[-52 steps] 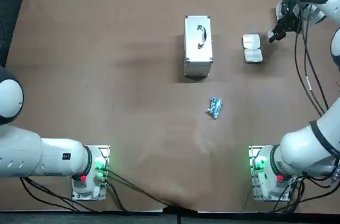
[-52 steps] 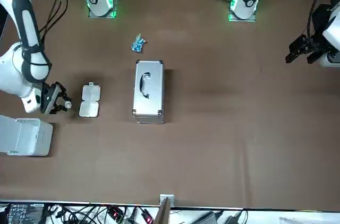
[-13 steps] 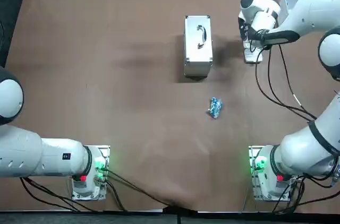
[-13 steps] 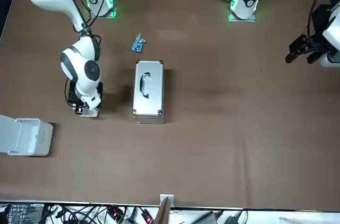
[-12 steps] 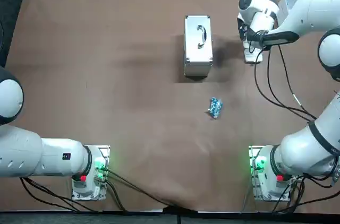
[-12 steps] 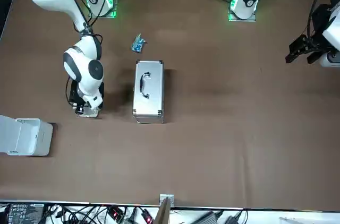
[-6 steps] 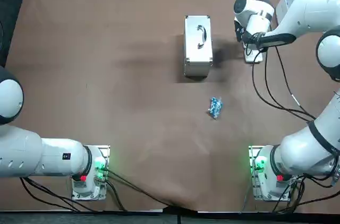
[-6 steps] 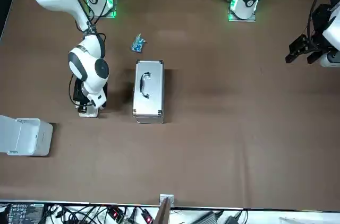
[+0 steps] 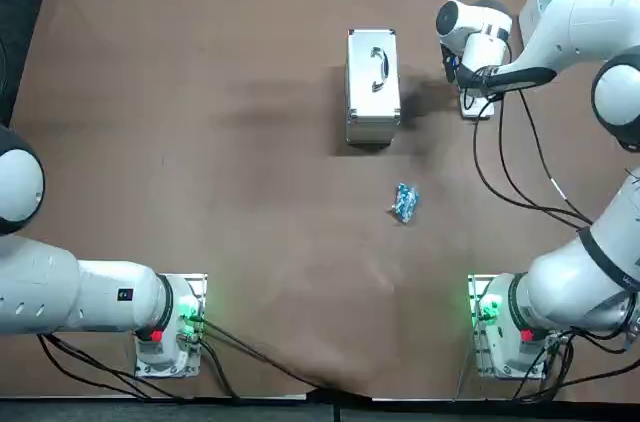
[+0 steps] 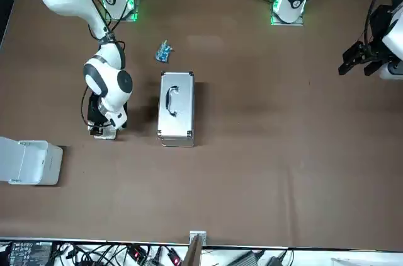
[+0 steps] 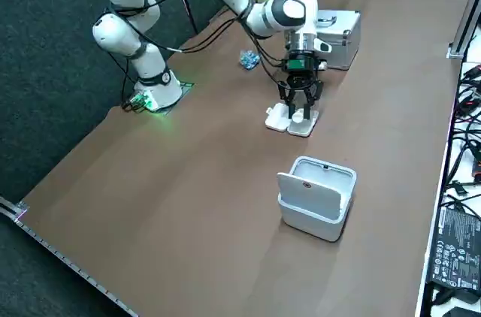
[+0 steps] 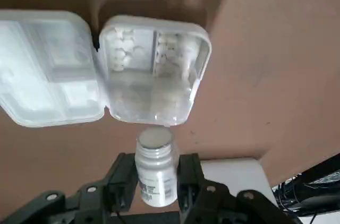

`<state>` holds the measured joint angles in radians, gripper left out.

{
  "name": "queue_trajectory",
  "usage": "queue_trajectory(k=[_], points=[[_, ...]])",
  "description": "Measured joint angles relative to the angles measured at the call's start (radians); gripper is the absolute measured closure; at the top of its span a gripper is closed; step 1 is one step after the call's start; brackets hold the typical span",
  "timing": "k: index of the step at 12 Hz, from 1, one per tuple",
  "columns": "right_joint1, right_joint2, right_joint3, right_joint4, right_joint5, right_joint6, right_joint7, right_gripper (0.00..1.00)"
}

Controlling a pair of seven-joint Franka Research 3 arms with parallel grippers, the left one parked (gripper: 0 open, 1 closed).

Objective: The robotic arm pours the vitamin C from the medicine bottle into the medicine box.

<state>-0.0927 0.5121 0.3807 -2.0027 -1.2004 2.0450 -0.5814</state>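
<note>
Medicine bottle [image 12: 154,152] sits clamped in right hand [image 12: 156,173], mouth aimed at open medicine box [image 12: 151,70]. Box lies just beyond, along bottle's axis.

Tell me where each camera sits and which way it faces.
Top: overhead, looking down on the table; both arm bases at the bottom.
Front: across the table, facing the robot; right arm at left.
Right side: raised, diagonal; right arm over medicine box.
Wrist: right gripper shut on medicine bottle.
Top and front share the silver case.
</note>
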Motion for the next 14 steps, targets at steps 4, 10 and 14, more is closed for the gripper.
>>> queue_trajectory(k=[4,10,14], points=[[0.006,0.011,0.019,0.012,-0.019,-0.035,0.006,0.57],[0.007,0.040,0.021,0.040,-0.056,-0.052,0.027,0.57],[0.006,0.048,0.021,0.045,-0.058,-0.053,0.035,0.57]])
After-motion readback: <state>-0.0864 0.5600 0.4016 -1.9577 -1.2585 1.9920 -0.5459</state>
